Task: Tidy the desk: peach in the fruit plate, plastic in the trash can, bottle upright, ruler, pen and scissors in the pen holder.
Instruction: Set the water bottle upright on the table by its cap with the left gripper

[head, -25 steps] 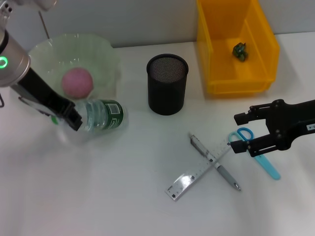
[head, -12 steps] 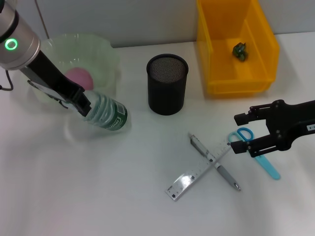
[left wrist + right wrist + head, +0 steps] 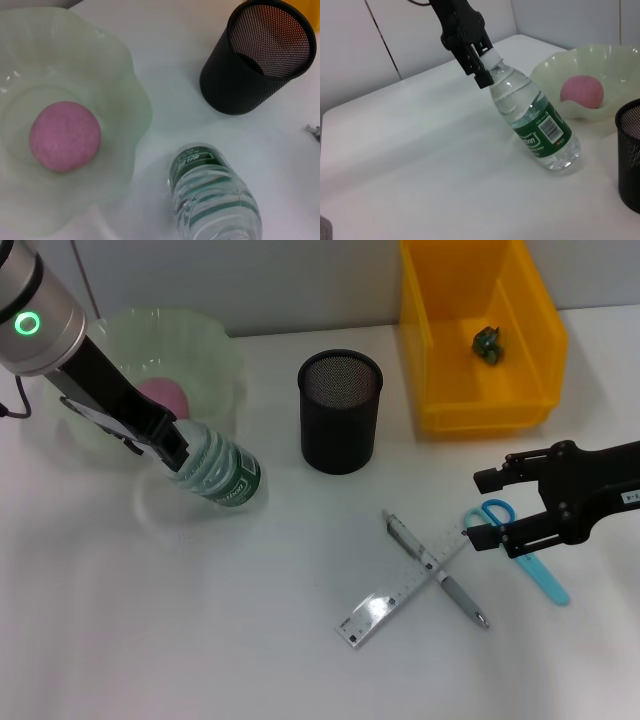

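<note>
The left hand [image 3: 172, 447] gripped the tilted clear plastic bottle [image 3: 220, 474] by its cap, beside the pale green fruit plate [image 3: 215, 355] holding the pink peach [image 3: 165, 395]; the right hand [image 3: 480, 508] hovered open over the blue scissors [image 3: 545, 575], the black mesh pen holder [image 3: 340, 412] standing empty

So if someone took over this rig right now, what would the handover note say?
Left gripper: shut on the bottle at its cap end, bottle tilted with its base on the table, beside the fruit plate.
Right gripper: open, hovering over the scissors, holding nothing.
Done: peach is in the fruit plate; a small green scrap lies in the yellow bin.
Left: stand the bottle fully upright and release it; put the ruler, the pen crossing it, and the scissors into the black mesh pen holder, which looks empty.
</note>
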Robot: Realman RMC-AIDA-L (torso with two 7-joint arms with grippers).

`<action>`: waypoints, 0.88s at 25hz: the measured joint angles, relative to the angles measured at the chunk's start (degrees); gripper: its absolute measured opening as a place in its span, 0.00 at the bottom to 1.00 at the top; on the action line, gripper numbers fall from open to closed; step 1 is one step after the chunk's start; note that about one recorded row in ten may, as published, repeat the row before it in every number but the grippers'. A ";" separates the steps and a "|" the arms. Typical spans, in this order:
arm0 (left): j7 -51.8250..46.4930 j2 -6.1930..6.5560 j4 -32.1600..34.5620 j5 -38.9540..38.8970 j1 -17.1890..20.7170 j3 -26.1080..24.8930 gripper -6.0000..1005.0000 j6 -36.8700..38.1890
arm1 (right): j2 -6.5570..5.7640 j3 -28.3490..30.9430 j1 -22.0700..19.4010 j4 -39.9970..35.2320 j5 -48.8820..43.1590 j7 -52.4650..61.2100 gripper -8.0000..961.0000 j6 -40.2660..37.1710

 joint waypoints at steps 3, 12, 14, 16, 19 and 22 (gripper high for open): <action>0.00 0.00 0.01 -0.01 -0.05 0.03 0.44 0.01 | 0.01 0.00 0.08 0.00 0.00 0.02 0.86 0.00; 0.06 -0.07 0.14 0.03 -0.33 0.21 0.44 0.02 | 0.15 0.00 0.22 0.00 0.00 0.12 0.86 0.01; 0.07 -0.08 -0.06 0.04 -0.53 0.20 0.44 -0.02 | 0.15 0.00 0.25 0.00 0.00 0.14 0.86 0.01; 0.08 -0.09 -0.05 0.03 -0.67 0.24 0.44 -0.11 | 0.19 0.00 0.27 0.00 0.00 0.15 0.86 0.01; 0.09 -0.09 0.02 -0.02 -0.80 0.25 0.44 -0.15 | 0.23 0.00 0.31 0.00 0.00 0.16 0.86 0.01; 0.09 -0.12 0.00 -0.07 -1.08 0.25 0.43 -0.17 | 0.24 0.00 0.35 0.00 0.00 0.17 0.86 0.01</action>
